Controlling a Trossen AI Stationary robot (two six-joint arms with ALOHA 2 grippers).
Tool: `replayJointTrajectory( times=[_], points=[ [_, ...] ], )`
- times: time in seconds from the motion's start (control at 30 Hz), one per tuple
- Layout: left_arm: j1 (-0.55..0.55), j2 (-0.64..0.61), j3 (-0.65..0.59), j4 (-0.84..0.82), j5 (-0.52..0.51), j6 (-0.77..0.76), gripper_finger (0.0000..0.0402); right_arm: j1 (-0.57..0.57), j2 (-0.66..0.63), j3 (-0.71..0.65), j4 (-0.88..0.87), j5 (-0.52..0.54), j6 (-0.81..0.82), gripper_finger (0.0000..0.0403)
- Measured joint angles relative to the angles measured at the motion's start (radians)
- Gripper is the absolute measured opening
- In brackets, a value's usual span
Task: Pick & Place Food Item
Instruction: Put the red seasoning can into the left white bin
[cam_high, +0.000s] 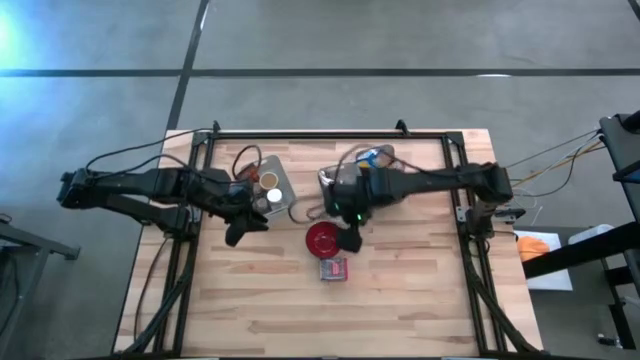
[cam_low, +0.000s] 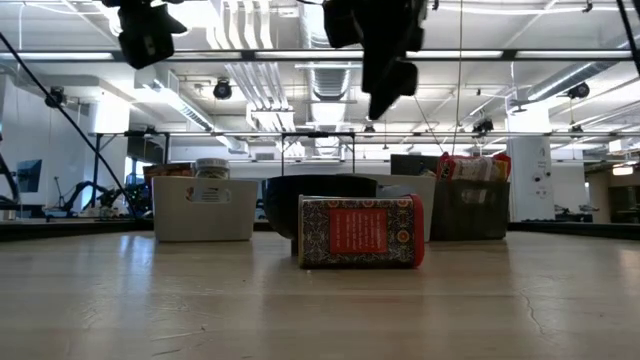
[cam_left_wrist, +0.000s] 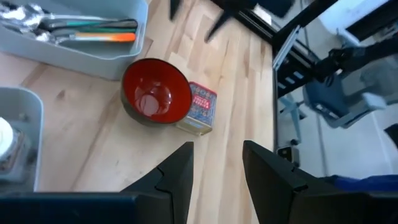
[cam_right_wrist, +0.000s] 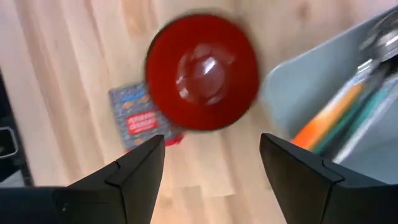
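Note:
A small red patterned food box (cam_high: 334, 268) (cam_low: 358, 232) lies flat on the wooden table, right beside the near side of a red bowl (cam_high: 321, 240) (cam_right_wrist: 202, 71). My right gripper (cam_high: 350, 238) (cam_right_wrist: 211, 163) hangs open above the bowl's right rim, high over the table, with nothing between its fingers. My left gripper (cam_high: 237, 234) (cam_left_wrist: 217, 169) stands open left of the bowl, also raised and holding nothing. The left wrist view shows the bowl (cam_left_wrist: 155, 93) and the box (cam_left_wrist: 200, 107) ahead of the left fingers.
A grey tray (cam_high: 283, 176) with jars stands at the back left of the bowl. A grey bin (cam_left_wrist: 127, 53) (cam_right_wrist: 292, 93) with utensils and packets stands behind the bowl. Bare wood lies in front of the box toward the near edge.

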Motion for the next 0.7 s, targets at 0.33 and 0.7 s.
replayJointTrajectory(
  times=[0.33, 0.7],
  points=[
    [-0.075, 0.004, -0.026, 0.002, -0.127, 0.1, 0.0143, 0.149, -0.041, -0.246, 0.15, 0.144, 0.256, 0.0262],
    [-0.139, 0.079, -0.083, 0.006, -0.13, 0.107, 0.0143, 0.208, -0.04, -0.364, 0.353, 0.151, 0.269, 0.0262]
  ],
)
